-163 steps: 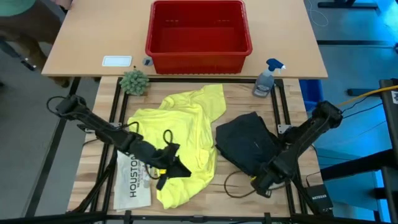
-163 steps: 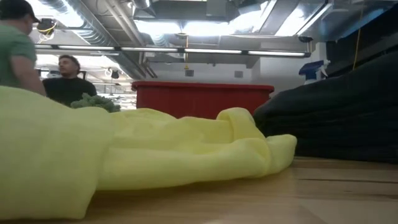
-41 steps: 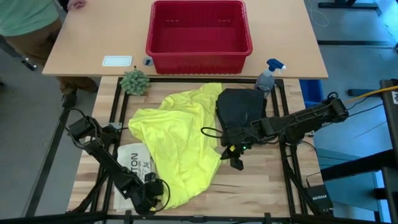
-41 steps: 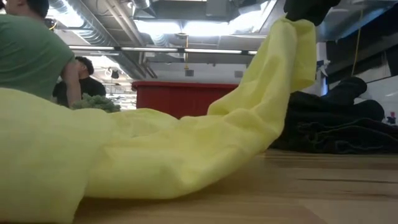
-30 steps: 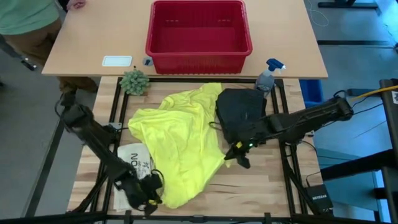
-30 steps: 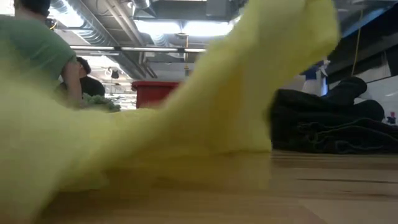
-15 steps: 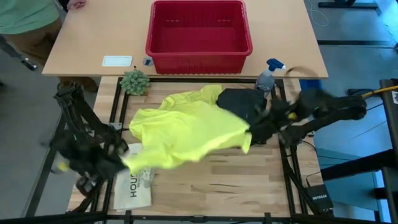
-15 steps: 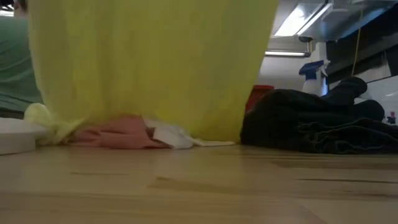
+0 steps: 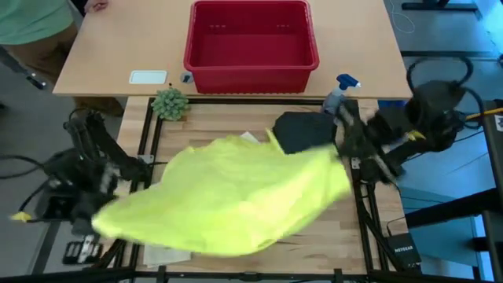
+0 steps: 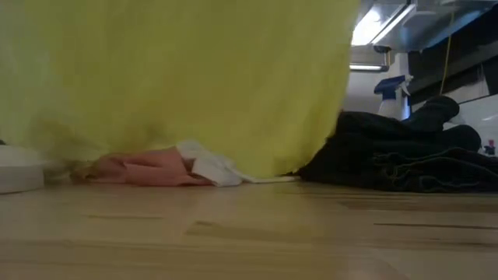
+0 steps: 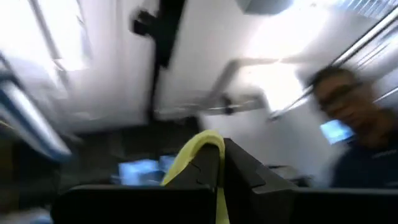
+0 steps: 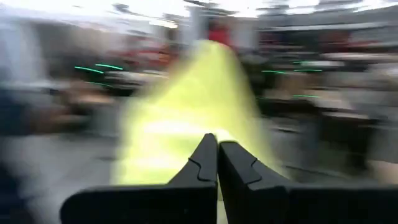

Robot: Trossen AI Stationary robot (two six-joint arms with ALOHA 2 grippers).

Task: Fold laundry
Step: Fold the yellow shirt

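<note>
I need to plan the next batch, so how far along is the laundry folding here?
Only the black trousers look folded so far. In hand: the yellow T-shirt hangs spread above the table between the left end effector and the right end effector, each shut on an edge. Left: the pink cloth and white cloth lie crumpled under the shirt.

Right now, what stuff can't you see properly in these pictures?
- High view: the yellow T-shirt, stretched between the left gripper and right gripper, covers most of the table; what lies under it is hidden.
- High view: the dark trousers are partly covered by the shirt.
- Low view: the shirt curtains off the room; the pink cloth and white cloth only peek out.
- Wrist views: motion blur smears everything beyond the fingers.
</note>
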